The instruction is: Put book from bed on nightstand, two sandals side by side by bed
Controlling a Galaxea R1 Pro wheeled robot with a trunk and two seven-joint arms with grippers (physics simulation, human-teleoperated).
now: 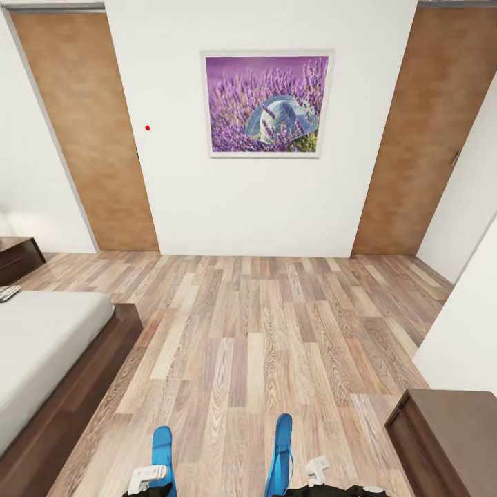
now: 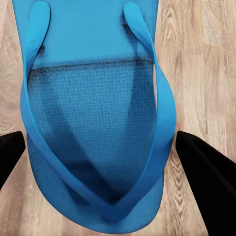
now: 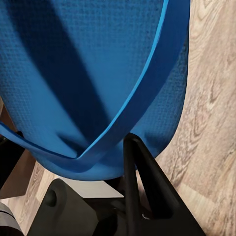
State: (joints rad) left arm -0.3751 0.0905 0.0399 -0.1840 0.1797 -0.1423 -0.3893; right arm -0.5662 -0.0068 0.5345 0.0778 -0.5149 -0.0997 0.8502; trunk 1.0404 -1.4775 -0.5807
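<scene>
I hold two bright blue sandals low in front of me, over the wood floor. In the head view the left sandal (image 1: 163,452) rises from my left gripper (image 1: 149,476), and the right sandal (image 1: 281,445) rises edge-on from my right gripper (image 1: 317,472). In the left wrist view, black fingers (image 2: 206,177) press both edges of the sandal (image 2: 93,113). The right wrist view has a black finger (image 3: 140,182) against the sandal (image 3: 83,73) near its strap. The bed (image 1: 41,345) lies at the left, the nightstand (image 1: 17,257) beyond it. A small flat thing (image 1: 7,293) on the mattress may be the book.
A white wall with a purple lavender picture (image 1: 267,103) stands ahead, between two tan wooden doors (image 1: 90,131) (image 1: 421,138). A long dark cabinet (image 1: 445,435) sits at the lower right beside a white wall (image 1: 462,338). Open plank floor (image 1: 262,331) stretches from me to the wall.
</scene>
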